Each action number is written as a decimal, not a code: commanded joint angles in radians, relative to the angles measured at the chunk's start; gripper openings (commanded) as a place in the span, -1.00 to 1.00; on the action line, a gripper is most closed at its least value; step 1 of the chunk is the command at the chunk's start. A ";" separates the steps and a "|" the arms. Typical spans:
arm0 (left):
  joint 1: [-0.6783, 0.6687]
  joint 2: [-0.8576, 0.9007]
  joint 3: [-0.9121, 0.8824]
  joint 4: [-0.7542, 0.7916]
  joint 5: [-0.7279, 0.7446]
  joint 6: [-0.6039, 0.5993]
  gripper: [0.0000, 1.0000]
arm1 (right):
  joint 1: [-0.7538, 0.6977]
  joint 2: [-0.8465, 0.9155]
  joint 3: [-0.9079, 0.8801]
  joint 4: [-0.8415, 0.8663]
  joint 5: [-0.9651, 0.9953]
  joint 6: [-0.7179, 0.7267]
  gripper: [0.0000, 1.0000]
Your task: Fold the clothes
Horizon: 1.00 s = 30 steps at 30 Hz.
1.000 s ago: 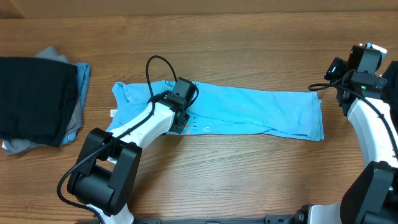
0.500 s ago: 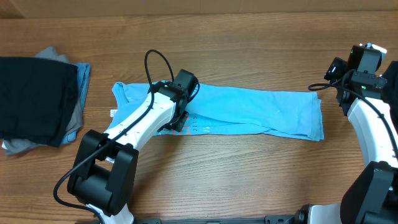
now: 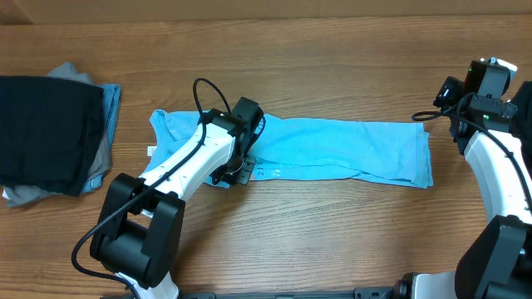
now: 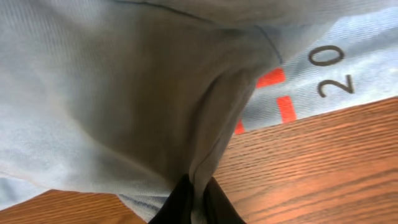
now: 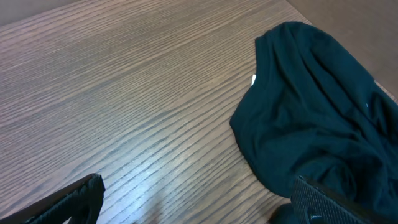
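The light sky-blue T-shirt [image 3: 341, 145] lies folded in a long strip across the middle of the table. My left gripper [image 3: 235, 172] is at its front edge, left of centre, shut on a fold of the blue cloth [image 4: 124, 93], which drapes up from the fingertips [image 4: 198, 205]. Red marks and dark "20" lettering [image 4: 333, 68] show on the shirt beside the fold. My right gripper [image 3: 443, 100] is open and empty at the far right, past the shirt's right end. Its fingers [image 5: 199, 205] are spread wide over bare wood.
A stack of other clothes, a black T-shirt [image 3: 41, 129] on top of grey and blue ones, sits at the far left. A dark teal garment [image 5: 317, 118] lies crumpled in the right wrist view, close to the right finger.
My left gripper has drawn slightly toward the front edge with the fold of blue cloth, and the lettering beside it is now mostly hidden from overhead. The right arm has not moved.
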 commanded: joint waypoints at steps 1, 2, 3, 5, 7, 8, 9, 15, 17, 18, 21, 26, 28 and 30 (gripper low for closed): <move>-0.007 0.001 0.015 -0.002 0.035 -0.013 -0.77 | 0.001 -0.006 0.006 0.006 0.003 -0.003 1.00; -0.007 0.001 0.015 -0.002 0.035 -0.014 -0.74 | 0.001 -0.006 0.006 0.006 0.003 -0.003 1.00; -0.007 0.001 0.015 0.000 0.033 -0.013 -0.64 | 0.001 -0.006 0.006 0.006 0.003 -0.003 1.00; -0.007 0.001 0.015 0.010 0.019 -0.013 -0.33 | 0.001 -0.006 0.006 0.006 0.003 -0.003 1.00; -0.004 0.001 0.019 0.023 0.017 -0.014 -0.05 | 0.001 -0.006 0.006 0.006 0.003 -0.003 1.00; -0.002 0.001 0.025 0.027 0.017 -0.016 0.03 | 0.001 -0.006 0.006 0.006 0.003 -0.003 1.00; 0.001 0.001 0.037 0.030 0.017 -0.031 0.08 | 0.001 -0.006 0.006 0.006 0.003 -0.003 1.00; 0.008 0.001 0.217 0.004 0.027 -0.072 0.07 | 0.001 -0.006 0.006 0.006 0.003 -0.003 1.00; 0.011 0.001 0.277 0.000 0.011 -0.100 0.01 | 0.001 -0.006 0.006 0.006 0.003 -0.003 1.00; 0.013 0.001 0.296 0.003 -0.001 -0.115 -0.04 | 0.001 -0.006 0.006 0.006 0.003 -0.003 1.00; 0.031 0.002 0.303 0.020 -0.038 -0.129 -0.59 | 0.001 -0.006 0.006 0.006 0.003 -0.003 1.00; 0.068 0.029 0.262 0.013 -0.043 -0.138 -0.89 | 0.001 -0.006 0.006 0.006 0.003 -0.003 1.00; 0.083 0.049 0.239 0.018 -0.047 -0.165 -0.92 | 0.001 -0.006 0.006 0.006 0.003 -0.003 1.00; 0.102 0.074 0.222 0.022 -0.049 -0.190 -0.92 | 0.001 -0.006 0.006 0.006 0.003 -0.003 1.00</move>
